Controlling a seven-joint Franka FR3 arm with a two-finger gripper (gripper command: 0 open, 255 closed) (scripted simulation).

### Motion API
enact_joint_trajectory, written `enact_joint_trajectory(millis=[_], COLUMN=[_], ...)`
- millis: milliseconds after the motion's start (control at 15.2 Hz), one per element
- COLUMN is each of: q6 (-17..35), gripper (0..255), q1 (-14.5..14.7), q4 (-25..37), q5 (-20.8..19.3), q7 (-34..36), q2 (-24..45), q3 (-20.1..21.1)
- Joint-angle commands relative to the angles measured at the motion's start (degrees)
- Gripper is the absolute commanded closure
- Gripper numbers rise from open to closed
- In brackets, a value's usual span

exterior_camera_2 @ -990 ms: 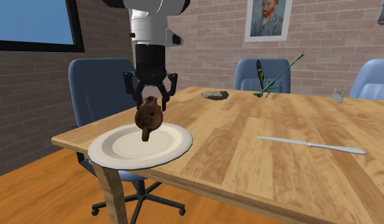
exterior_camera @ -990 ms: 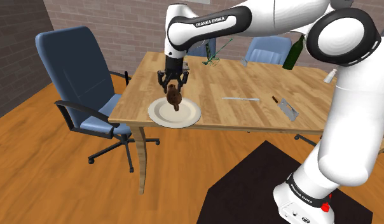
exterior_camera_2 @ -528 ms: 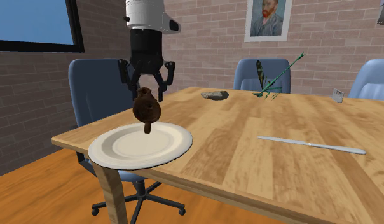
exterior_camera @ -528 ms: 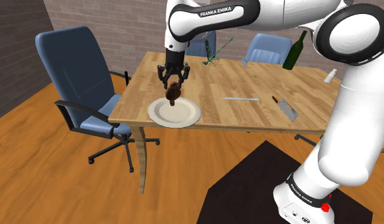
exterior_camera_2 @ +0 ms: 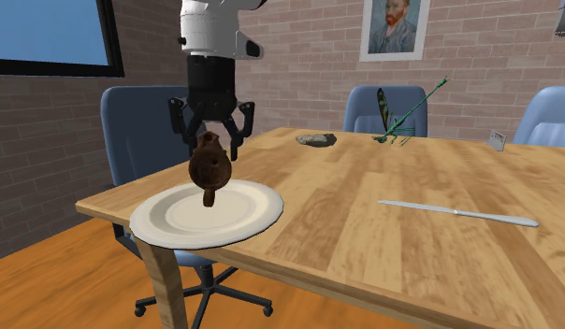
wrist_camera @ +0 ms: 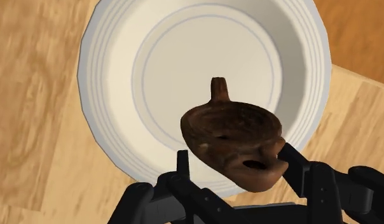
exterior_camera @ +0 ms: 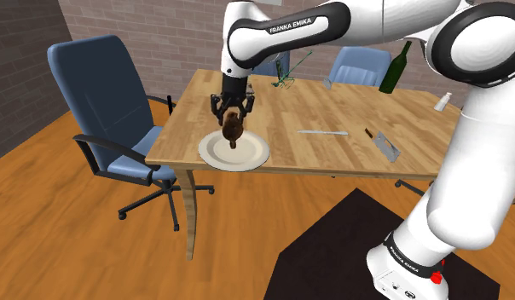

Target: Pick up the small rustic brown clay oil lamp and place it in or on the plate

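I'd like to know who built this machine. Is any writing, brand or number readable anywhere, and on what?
"FRANKA EMIKA": on the black band of the white robot arm, upper link.
"FRANKA EMIKA": on the white base link above the stand, small.
No text is readable on the green glass bottle or the framed portrait.

Home dining room or study: brick walls [exterior_camera_2: 299, 65], wood floor [exterior_camera: 68, 239], wooden table [exterior_camera: 332, 128] with blue swivel chairs [exterior_camera: 102, 94] around, framed portrait [exterior_camera_2: 396, 26], window [exterior_camera_2: 47, 33], green bottle [exterior_camera: 395, 70] and plate [exterior_camera: 251, 162] on the table.
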Motion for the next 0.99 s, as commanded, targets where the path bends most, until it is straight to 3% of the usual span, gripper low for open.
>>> enact_joint_trajectory(millis=[0,528,594,924], q6=[0.90,4.71,4.71,8.28], gripper=[255,255,0,0], q1=[0.05,0.09,0.09,-0.93], q4=[-1.72,-4.32,-4.32,-17.71], q5=[0.02,-0.29,-0.29,0.75], q7=[-0.06,-0.04,-0.04,-20.70], q2=[0.58,1.85,1.85,-9.37], q3=[0.03,-0.10,-0.10,3.43])
